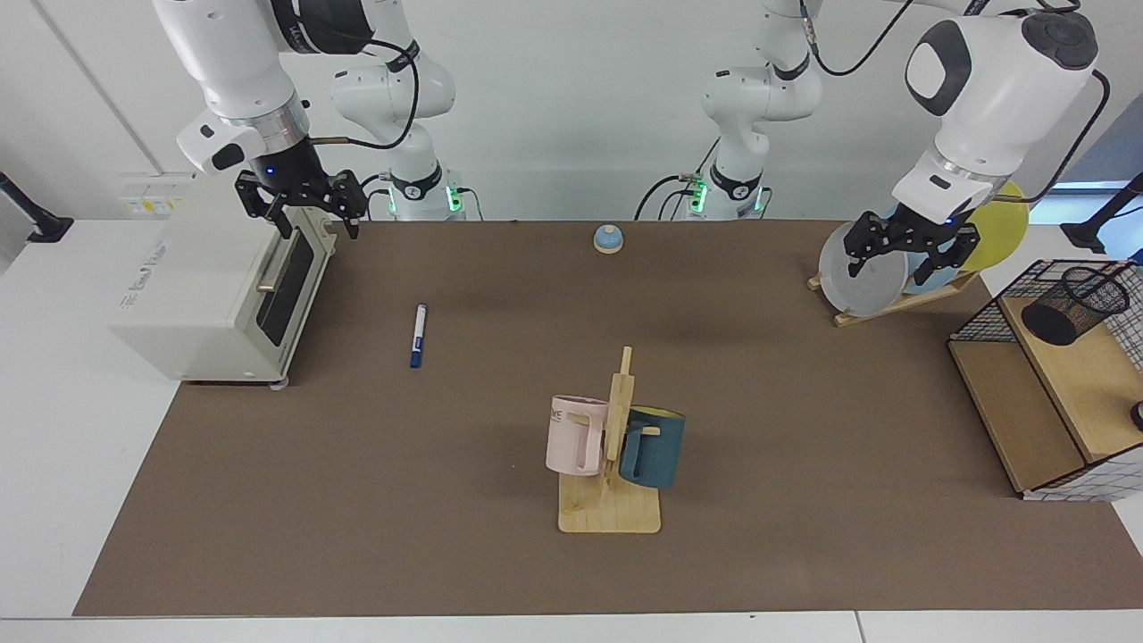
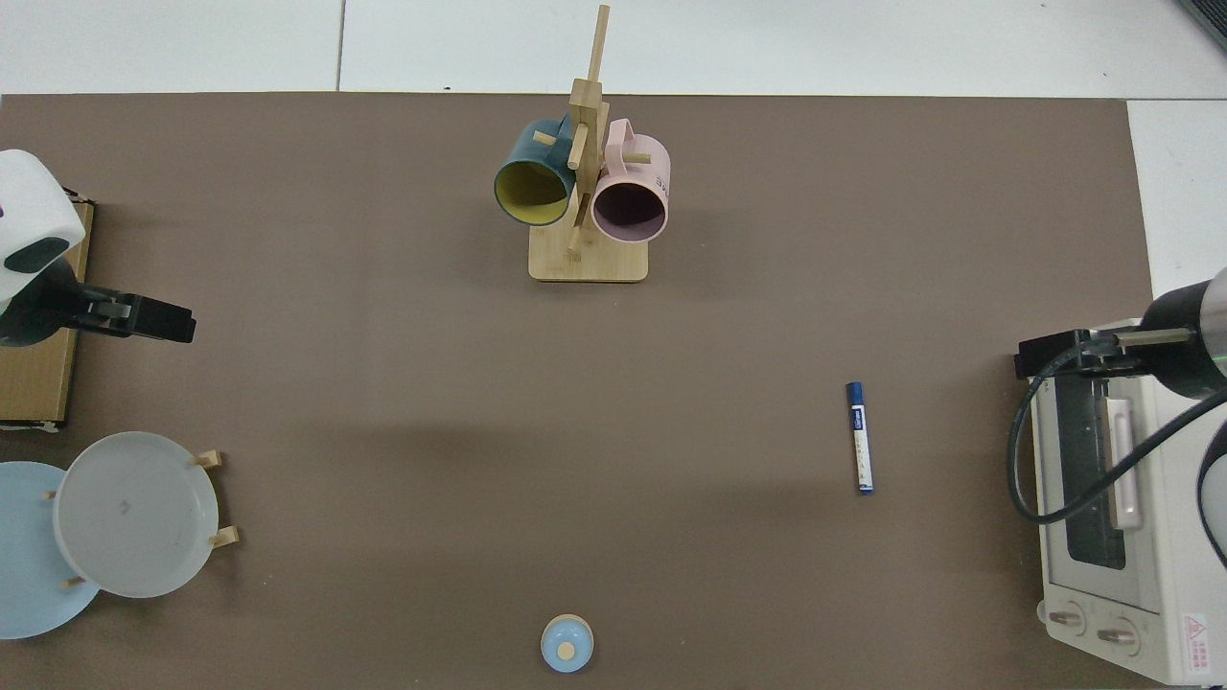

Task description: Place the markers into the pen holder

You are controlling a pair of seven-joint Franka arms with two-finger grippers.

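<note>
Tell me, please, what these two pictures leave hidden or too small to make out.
- Pen holder: out of frame in the top view; seen only facing.
- Marker: its print is too small to read in either view.
- Left gripper: covers part of the plates in the facing view.
- Right gripper: mostly cut off in the top view.

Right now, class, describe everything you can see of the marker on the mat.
The marker is slim, with a white printed barrel, a dark blue cap and a blue end. It looks like plastic, and it is capped. It lies flat on the brown mat, between the toaster oven and the mug stand. Only the mat touches it; no end effector is near.
</note>
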